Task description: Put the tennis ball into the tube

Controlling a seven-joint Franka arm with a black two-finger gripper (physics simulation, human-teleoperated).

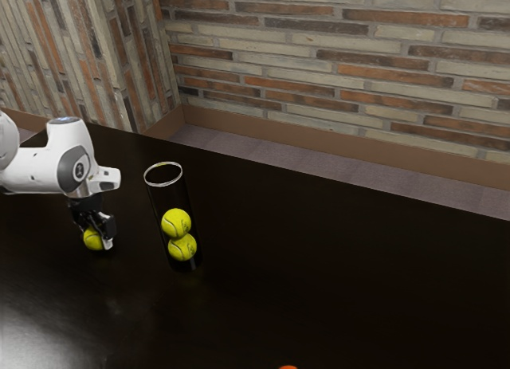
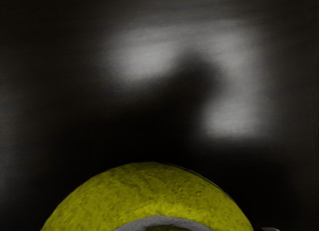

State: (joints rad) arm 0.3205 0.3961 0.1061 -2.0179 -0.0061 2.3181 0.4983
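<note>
The gripper [image 1: 96,225] is low at the exterior view's left, pointing down around a yellow-green tennis ball [image 1: 92,240], and hides part of it. Whether it grips the ball cannot be told. In the wrist view the ball [image 2: 149,193] bulges up large from the lower edge, right under my hand. A clear tube [image 1: 163,196] with a pale rim stands upright on the table, a short way from the gripper toward the exterior view's right. Two tennis balls are stacked inside it, an upper one [image 1: 176,223] and a lower one [image 1: 182,247].
The glossy black table [image 1: 343,265] extends well past the tube toward the exterior view's right. An orange-red object [image 1: 288,367] is just visible at that view's lower edge. A brick wall [image 1: 335,66] rises behind the table.
</note>
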